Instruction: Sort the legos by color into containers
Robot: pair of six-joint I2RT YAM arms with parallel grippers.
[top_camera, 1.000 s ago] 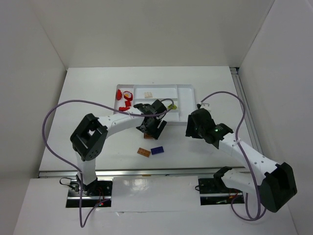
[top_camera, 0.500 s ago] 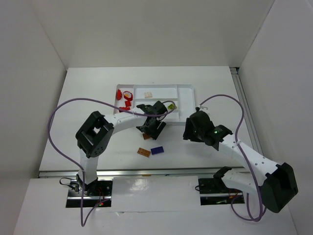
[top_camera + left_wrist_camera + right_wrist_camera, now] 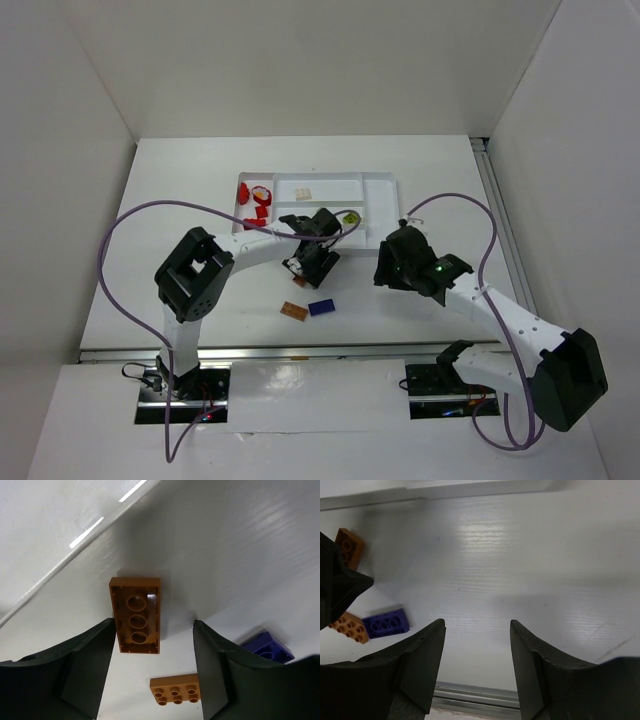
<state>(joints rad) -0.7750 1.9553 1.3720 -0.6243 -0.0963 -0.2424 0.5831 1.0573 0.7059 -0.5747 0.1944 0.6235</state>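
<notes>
The white tray (image 3: 318, 176) holds red legos (image 3: 258, 200) in its left section, a cream lego (image 3: 303, 194) in a top slot and a lime green one (image 3: 351, 216) lower right. My left gripper (image 3: 303, 270) is open just below the tray, low over the table. In the left wrist view its jaws (image 3: 154, 630) straddle the near end of an upside-down brown-orange lego (image 3: 136, 615). A second brown-orange lego (image 3: 293, 311) and a blue-purple lego (image 3: 321, 307) lie near the table's front. My right gripper (image 3: 388, 270) is open and empty (image 3: 476, 625).
The table's front edge has a metal rail (image 3: 475, 692). In the right wrist view the blue-purple lego (image 3: 386, 623) and flat brown-orange lego (image 3: 349, 627) lie at the left, beside the left gripper's dark finger (image 3: 335, 582).
My left gripper has shifted slightly toward the brown-orange lego below the tray, and its elbow has swung right. My right gripper has edged a little left.
</notes>
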